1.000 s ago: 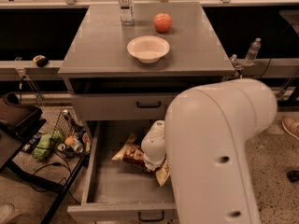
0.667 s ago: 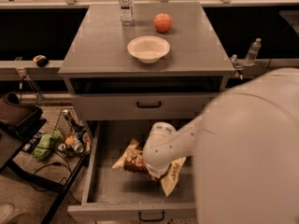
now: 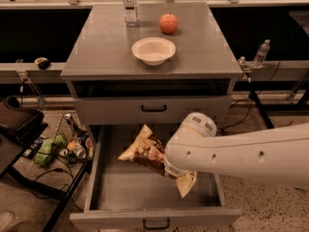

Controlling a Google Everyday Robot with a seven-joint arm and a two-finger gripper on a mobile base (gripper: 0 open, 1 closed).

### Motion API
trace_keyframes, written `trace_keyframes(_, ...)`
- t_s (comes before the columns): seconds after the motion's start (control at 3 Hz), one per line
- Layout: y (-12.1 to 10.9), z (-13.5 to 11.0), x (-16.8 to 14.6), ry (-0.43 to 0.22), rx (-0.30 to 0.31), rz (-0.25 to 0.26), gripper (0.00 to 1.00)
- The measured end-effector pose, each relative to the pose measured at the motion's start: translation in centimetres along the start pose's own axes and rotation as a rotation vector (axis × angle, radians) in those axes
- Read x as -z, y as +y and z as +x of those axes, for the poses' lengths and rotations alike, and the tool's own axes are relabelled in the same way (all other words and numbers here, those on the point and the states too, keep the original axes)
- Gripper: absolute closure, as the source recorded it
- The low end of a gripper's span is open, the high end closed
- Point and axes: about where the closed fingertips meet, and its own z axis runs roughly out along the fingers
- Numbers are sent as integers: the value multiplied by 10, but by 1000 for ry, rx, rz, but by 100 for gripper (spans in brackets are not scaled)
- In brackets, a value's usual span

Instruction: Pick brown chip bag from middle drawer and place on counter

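Here the brown chip bag [image 3: 145, 151], lifted from the middle drawer [image 3: 116, 197] below the front edge of the counter [image 3: 106, 42], is held in the shut gripper [image 3: 169, 168]; a loose hold on crinkly film could let it slip.

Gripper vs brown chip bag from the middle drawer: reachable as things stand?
Yes. The middle drawer stands open, nothing else lies over the brown chip bag, and the gripper is up above the drawer, shut on the bag's near end, mostly hidden under the arm.
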Motion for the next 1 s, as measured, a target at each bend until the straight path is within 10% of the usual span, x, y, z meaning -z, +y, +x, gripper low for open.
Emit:
trace_keyframes(0.33, -51, 12, 72, -67, -119, 52, 100)
trace_keyframes(1.0, -105, 5, 155, -108, -107, 67, 100)
